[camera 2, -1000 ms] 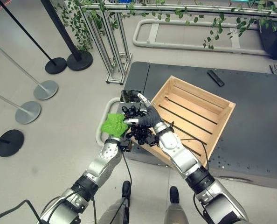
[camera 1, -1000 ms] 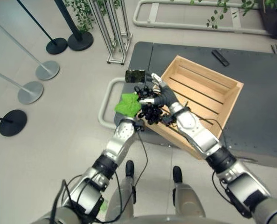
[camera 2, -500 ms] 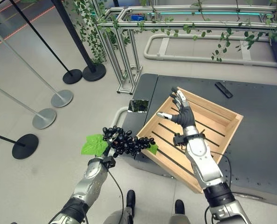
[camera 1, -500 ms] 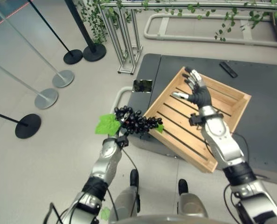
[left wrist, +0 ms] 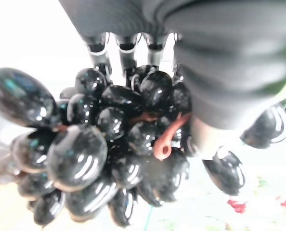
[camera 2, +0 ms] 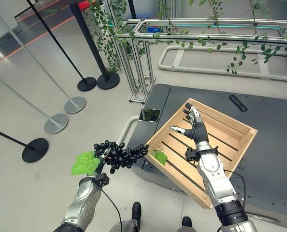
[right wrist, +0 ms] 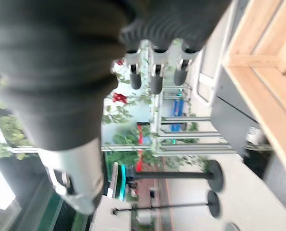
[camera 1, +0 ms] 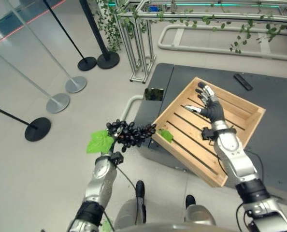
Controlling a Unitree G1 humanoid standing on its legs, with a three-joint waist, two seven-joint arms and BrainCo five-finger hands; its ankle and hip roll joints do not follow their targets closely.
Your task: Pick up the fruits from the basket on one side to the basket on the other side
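The robot's left hand (camera 2: 103,153) is closed around a bunch of black grapes (camera 2: 118,153), gripping it near the stem end where a bright green leaf (camera 2: 85,163) fans out to the hand's outer side. The left wrist view shows its fingers (left wrist: 126,53) curled against the glossy berries, with a reddish stem (left wrist: 165,141) poking out among them. The bunch stretches sideways from the hand toward the wooden crate (camera 1: 249,108), held in the air above the grey floor (camera 1: 47,159); its far tip comes close to the crate's nearest corner, where a second small green leaf (camera 1: 165,135) shows, though contact cannot be told.

The right hand (camera 1: 210,107) hovers over the crate's slatted bottom, fingers straight and spread wide, thumb held apart, holding nothing. Its own wrist view shows the fingers (right wrist: 155,76) extended, with the crate's pale wall to one side.

The crate sits askew on a dark platform (camera 1: 279,87). Beyond the right hand, farther along the platform, lies a small black remote-like object (camera 1: 242,81). Off to the left hand's outer side stand several stanchion posts with round bases (camera 1: 57,102), and ahead of it a metal frame hung with ivy (camera 2: 134,43).
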